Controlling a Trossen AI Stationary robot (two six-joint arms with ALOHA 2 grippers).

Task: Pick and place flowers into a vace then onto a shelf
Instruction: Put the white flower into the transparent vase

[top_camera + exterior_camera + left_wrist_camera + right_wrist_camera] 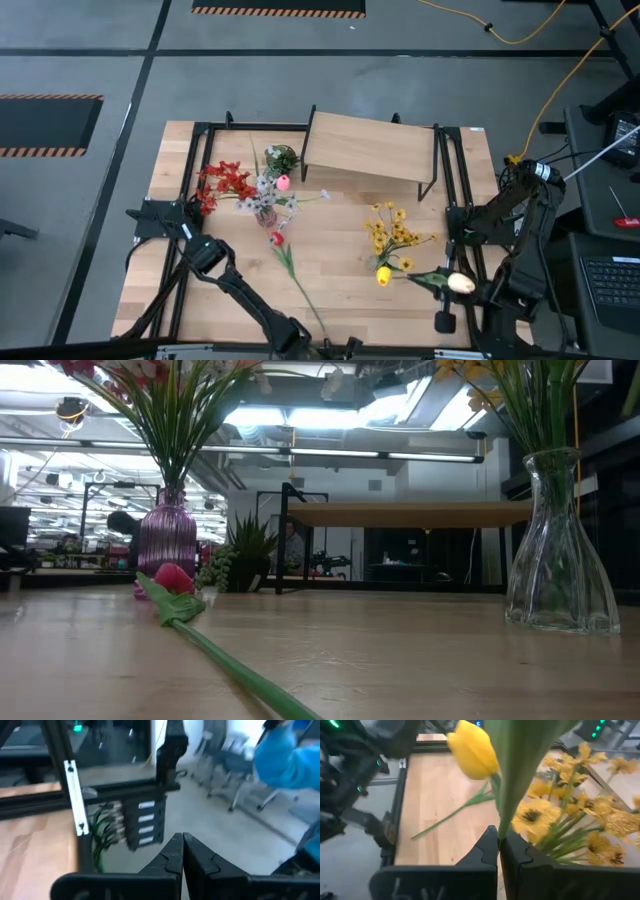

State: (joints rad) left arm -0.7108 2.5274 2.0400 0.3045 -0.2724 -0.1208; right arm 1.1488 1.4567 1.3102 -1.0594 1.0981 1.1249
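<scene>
The pale table (330, 285) is planked wood with a smooth, faintly satin face and visible grain. On it, the clear flared vase (560, 550) is glossy see-through glass; across the table from it, the ribbed purple-pink vase (167, 540) is tinted glass with a shine. The wide flat light-wood shelf (368, 150), farther back on the table, rests on thin matt black metal legs. The pale cream tulip bud (471, 749) looks smooth and waxy, its green stem held between the right gripper (499, 851) matt black plastic-looking fingers.
</scene>
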